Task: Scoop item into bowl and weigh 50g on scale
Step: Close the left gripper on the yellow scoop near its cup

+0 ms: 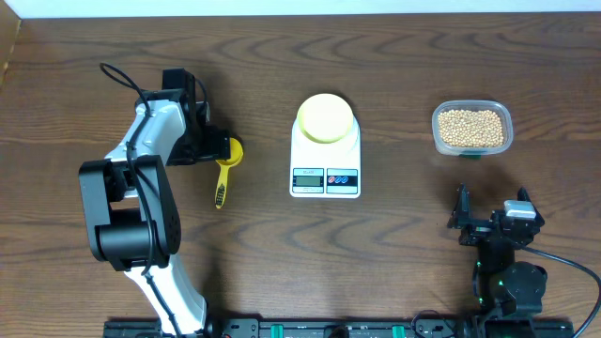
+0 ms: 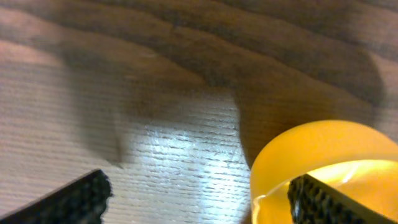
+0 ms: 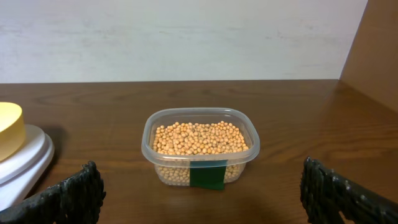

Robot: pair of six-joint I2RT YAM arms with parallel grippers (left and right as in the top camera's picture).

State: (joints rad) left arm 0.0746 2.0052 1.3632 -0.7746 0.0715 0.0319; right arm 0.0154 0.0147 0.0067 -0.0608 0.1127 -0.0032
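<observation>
The pale-yellow bowl (image 1: 326,117) stands on the white scale (image 1: 326,175) at the table's middle. The tan beans (image 1: 471,127) fill a clear plastic tub (image 1: 438,139) at the right. A small yellow scoop (image 1: 226,161) lies left of the scale. My left gripper (image 1: 216,146) is low at the scoop's cup, open. In the left wrist view its fingers (image 2: 199,200) straddle the cup's rim (image 2: 311,146), one finger inside the cup. My right gripper (image 1: 492,205) is open and empty, in front of the tub. The right wrist view (image 3: 205,199) shows the beans (image 3: 199,137) ahead.
A green tape patch (image 3: 208,175) marks the tub's front wall. The bowl (image 3: 9,129) and scale (image 3: 25,158) show at the left edge of the right wrist view. A pale wall runs behind the table's far edge.
</observation>
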